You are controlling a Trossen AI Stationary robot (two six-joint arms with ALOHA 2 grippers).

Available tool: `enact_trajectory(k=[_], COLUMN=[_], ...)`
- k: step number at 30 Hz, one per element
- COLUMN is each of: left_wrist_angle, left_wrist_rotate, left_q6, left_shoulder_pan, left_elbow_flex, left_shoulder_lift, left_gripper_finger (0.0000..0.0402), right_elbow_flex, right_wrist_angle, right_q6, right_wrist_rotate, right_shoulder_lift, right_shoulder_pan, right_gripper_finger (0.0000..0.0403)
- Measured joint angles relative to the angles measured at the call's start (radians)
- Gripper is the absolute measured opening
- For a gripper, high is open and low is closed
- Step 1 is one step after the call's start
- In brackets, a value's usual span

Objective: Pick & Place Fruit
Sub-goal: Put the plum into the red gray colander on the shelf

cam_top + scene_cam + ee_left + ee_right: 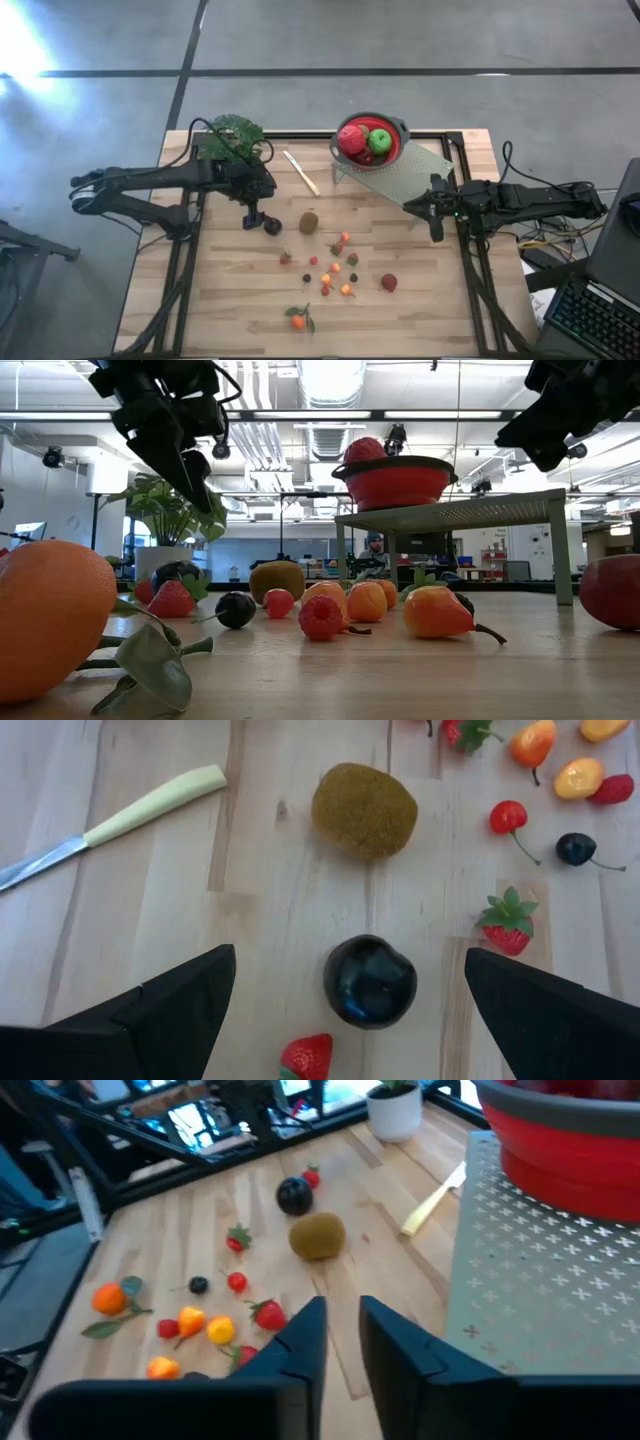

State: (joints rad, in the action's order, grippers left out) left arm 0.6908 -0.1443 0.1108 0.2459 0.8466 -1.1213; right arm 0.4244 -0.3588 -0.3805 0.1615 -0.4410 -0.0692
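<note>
Plum (pixel 369 980) between spread left fingers (pixel 170 1010), kiwi (pixel 364 809) beyond, knife (pixel 110 824) nearby

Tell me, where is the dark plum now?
In the high view the dark plum lies on the table's left half, beside the open left gripper, with the kiwi to its right.

no readable text anywhere; no labels, brands, numbers or signs that i can make out in any view

Two dark matte jointed arms, black cables looped along the links, left gripper (pixel 252 219) with broad wedge-shaped black fingers (pixel 150 1015), right gripper (pixel 436 222) with flat slab-like black fingers (pixel 300 1342), blocky dark wrist housings.
</note>
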Motion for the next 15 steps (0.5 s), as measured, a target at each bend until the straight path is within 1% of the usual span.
enact_trajectory(k=[4, 8, 11, 15], left_wrist_angle=[-0.016, -0.049, -0.045, -0.073], left_wrist_rotate=[0.003, 0.003, 0.003, 0.004], left_q6=[-0.049, -0.040, -0.037, -0.035], left_shoulder_pan=[0.000, 0.000, -0.006, -0.016], left_elbow_flex=[-0.021, -0.065, -0.097, -0.134], left_shoulder_lift=[0.000, 0.000, 0.000, 0.000], left_gripper_finger=[0.0399, 0.0399, 0.0399, 0.0399], right_elbow_flex=[0.010, 0.032, 0.041, 0.045], right_wrist_angle=[-0.001, 0.000, -0.003, 0.004], right_q6=[0.021, 0.077, 0.100, 0.100], right_wrist_rotate=[-0.001, -0.003, -0.005, -0.004], right_shoulder_lift=[-0.027, -0.040, -0.046, -0.045], right_shoulder_pan=[-0.001, -0.020, -0.046, -0.084], right_gripper_finger=[0.0117, 0.0158, 0.0181, 0.0199])
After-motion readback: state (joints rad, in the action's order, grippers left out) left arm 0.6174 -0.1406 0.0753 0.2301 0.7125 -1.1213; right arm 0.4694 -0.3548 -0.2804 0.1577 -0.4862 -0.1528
